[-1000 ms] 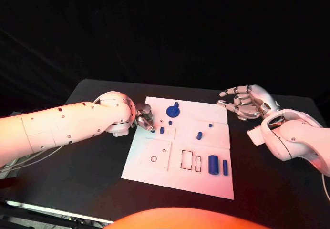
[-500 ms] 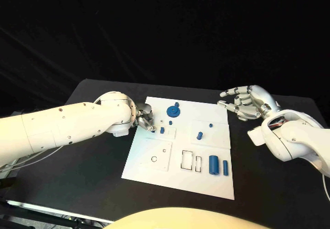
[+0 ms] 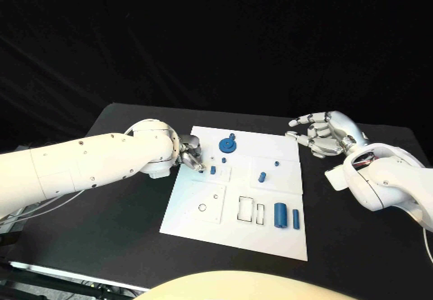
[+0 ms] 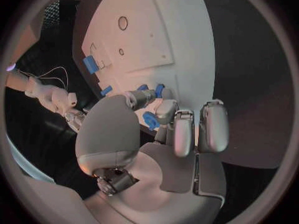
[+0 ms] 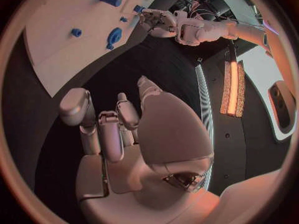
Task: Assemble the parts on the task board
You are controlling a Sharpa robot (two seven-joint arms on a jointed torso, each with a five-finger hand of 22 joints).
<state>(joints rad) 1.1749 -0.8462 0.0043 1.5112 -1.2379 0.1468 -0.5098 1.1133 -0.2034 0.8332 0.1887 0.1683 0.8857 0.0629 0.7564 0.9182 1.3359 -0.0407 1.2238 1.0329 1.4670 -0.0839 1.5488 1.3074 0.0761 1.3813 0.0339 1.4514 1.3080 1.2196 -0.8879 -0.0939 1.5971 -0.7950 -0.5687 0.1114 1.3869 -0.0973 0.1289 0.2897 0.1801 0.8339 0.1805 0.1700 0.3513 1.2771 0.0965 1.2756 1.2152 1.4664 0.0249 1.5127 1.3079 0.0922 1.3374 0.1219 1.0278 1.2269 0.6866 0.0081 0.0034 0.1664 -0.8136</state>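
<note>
Robot lab (black-draped backdrop (image 3: pixel 216 50), black table (image 3: pixel 117 212)).

head looks down, wrists close behind

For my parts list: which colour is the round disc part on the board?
Blue; the round disc part shows best in the head view.

We see the board (image 3: pixel 236 231) with open white along its near edge and near-left corner, where a hand could come down freely. Our left hand (image 3: pixel 189 154) sits at the board's far-left edge, close beside the small peg (image 3: pixel 213 169) and the round disc (image 3: pixel 228 145), crowding that corner. Our right hand (image 3: pixel 323 134) hovers off the board's far-right corner, fingers apart, well clear of the parts. Two cylinders (image 3: pixel 281 215) lie near the right edge, blocking a low sweep there.
</note>
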